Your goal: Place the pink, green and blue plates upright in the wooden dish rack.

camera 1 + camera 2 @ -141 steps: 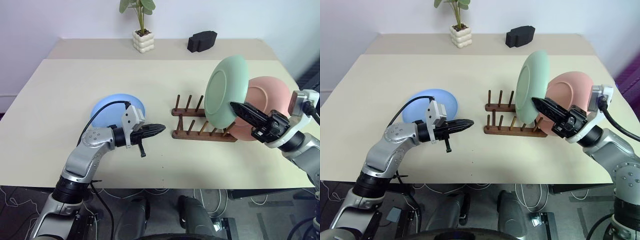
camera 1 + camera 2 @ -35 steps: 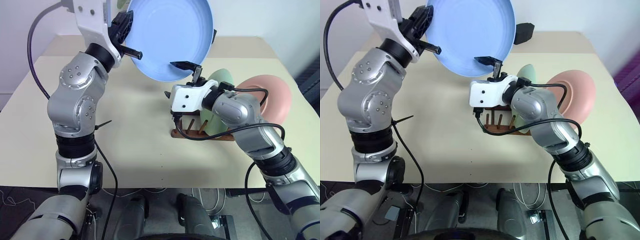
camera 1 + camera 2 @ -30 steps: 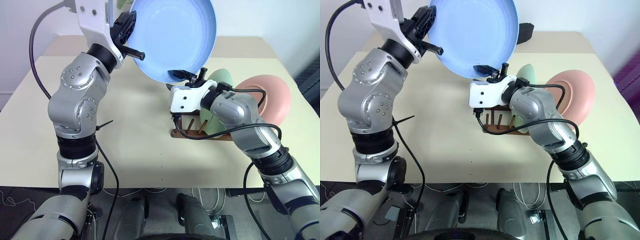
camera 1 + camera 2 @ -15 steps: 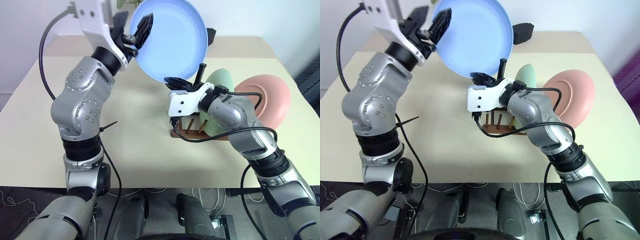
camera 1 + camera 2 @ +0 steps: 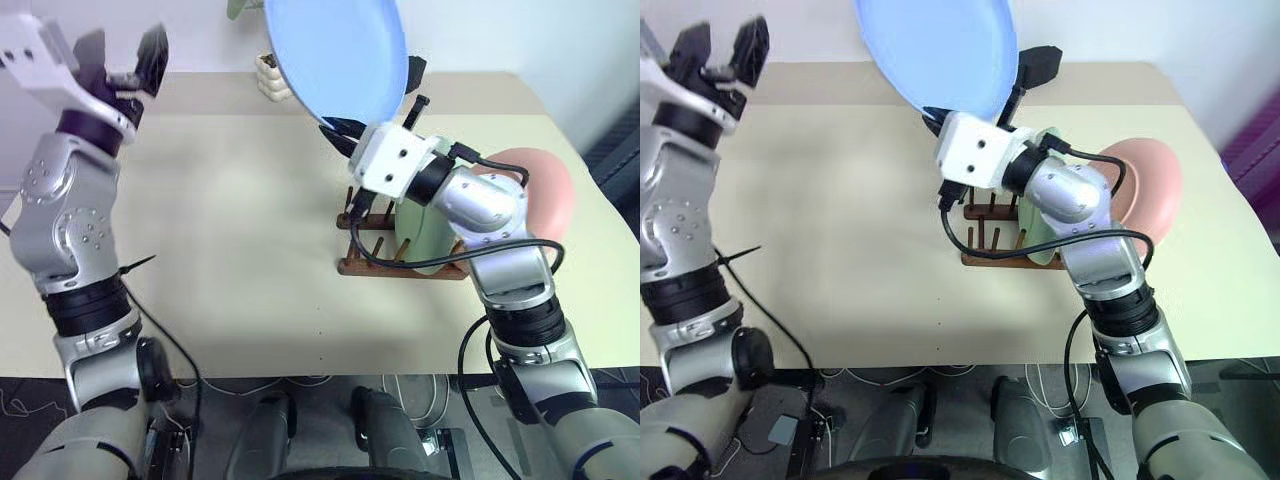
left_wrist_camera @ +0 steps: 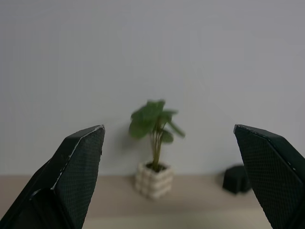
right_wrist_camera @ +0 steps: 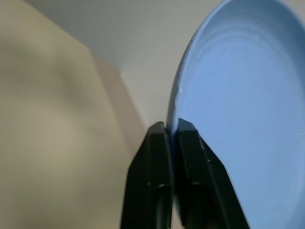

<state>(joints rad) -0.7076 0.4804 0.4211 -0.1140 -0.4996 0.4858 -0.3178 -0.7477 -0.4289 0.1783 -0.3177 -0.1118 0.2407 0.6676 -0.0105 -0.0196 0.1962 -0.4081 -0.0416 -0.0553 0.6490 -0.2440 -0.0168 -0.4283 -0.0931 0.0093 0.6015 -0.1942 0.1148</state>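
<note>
The light blue plate [image 5: 335, 55] hangs high over the table, tilted on edge. My right gripper [image 5: 340, 128] is shut on its lower rim, and the right wrist view has both fingers [image 7: 159, 157] pinching that rim [image 7: 238, 109]. My left gripper [image 5: 122, 50] stands open and empty far to the left, well apart from the plate. The mint green plate [image 5: 420, 235] stands upright in the dark wooden dish rack [image 5: 372, 262]. Behind my right arm, the pink plate [image 5: 540, 190] is at the rack's right end; how it rests is hidden.
A potted plant [image 6: 155, 157] in a white pot and a black object [image 5: 1040, 65] sit on the far table strip by the wall. The beige table [image 5: 230, 220] spreads wide to the left of the rack.
My left gripper has opened, let go of the blue plate and swung away to the left. My right gripper has shut on the plate's lower rim and now holds it alone, slightly higher.
</note>
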